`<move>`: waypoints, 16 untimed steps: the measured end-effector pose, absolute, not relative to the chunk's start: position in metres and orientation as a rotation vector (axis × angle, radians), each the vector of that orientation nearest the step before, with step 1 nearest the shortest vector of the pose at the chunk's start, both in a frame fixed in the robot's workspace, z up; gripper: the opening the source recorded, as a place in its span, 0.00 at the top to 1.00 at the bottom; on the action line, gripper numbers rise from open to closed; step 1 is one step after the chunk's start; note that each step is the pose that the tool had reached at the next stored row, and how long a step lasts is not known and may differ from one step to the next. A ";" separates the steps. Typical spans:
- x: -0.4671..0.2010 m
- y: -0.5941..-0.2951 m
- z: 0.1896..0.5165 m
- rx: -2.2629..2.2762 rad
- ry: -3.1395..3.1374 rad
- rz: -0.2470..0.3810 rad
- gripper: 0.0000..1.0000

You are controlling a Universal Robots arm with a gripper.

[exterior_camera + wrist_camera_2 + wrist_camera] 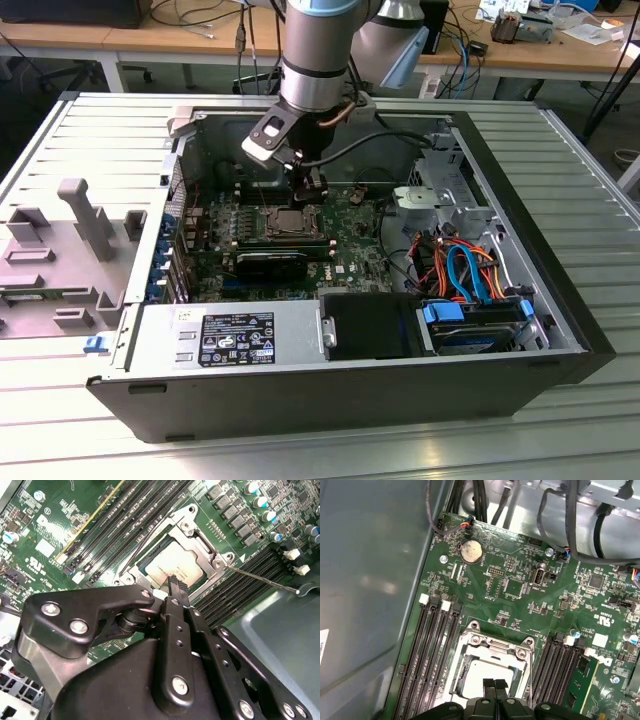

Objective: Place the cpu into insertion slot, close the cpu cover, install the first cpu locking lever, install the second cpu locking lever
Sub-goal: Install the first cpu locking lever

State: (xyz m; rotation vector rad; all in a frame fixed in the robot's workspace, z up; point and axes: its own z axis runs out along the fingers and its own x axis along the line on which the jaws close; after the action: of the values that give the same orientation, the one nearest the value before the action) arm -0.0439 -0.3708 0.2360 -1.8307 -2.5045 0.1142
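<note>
The fingers (489, 684) were pressed together at their tips with nothing visible between them, and in both wrist views they hung just above the near edge of the cpu (172, 568). The cpu lay flat in the insertion slot (151, 555), its dull silver top showing through the square window of the cpu cover (496, 645), which appeared to lie down over it. Whether the fingers touched the chip or the cover could not be told. In the second wrist view a thin metal lever (262, 579) stuck out from one corner of the socket and ran across the black memory slots (235, 587), away from the frame. The socket sat on the green circuit board (520, 605), between two banks of those slots, with a round coin battery (471, 551) farther off. In the exterior view the arm (315, 60) reached straight down into the open computer case (330, 400), which stood on a ribbed metal bench (580, 440).
</note>
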 end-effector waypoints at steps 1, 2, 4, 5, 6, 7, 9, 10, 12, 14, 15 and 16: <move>-0.044 -0.371 0.236 -1.819 -2.513 0.114 0.89; -0.044 -0.371 0.236 -1.797 -2.529 0.113 0.89; -0.044 -0.371 0.236 -1.773 -2.546 0.112 0.89; -0.044 -0.371 0.236 -1.760 -2.555 0.112 0.89; -0.044 -0.371 0.236 -1.748 -2.563 0.111 0.89; -0.044 -0.371 0.236 -1.734 -2.573 0.110 0.89; -0.044 -0.371 0.236 -1.709 -2.590 0.109 0.89; -0.044 -0.371 0.236 -1.696 -2.598 0.109 0.89; -0.044 -0.371 0.236 -1.668 -2.616 0.109 0.89; -0.044 -0.371 0.236 -1.625 -2.644 0.108 0.89; -0.044 -0.371 0.236 -1.598 -2.661 0.107 0.89; -0.044 -0.371 0.236 -1.586 -2.668 0.107 0.89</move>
State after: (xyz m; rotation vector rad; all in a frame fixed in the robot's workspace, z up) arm -0.0439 -0.3708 0.2360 -1.5864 -2.6678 0.1069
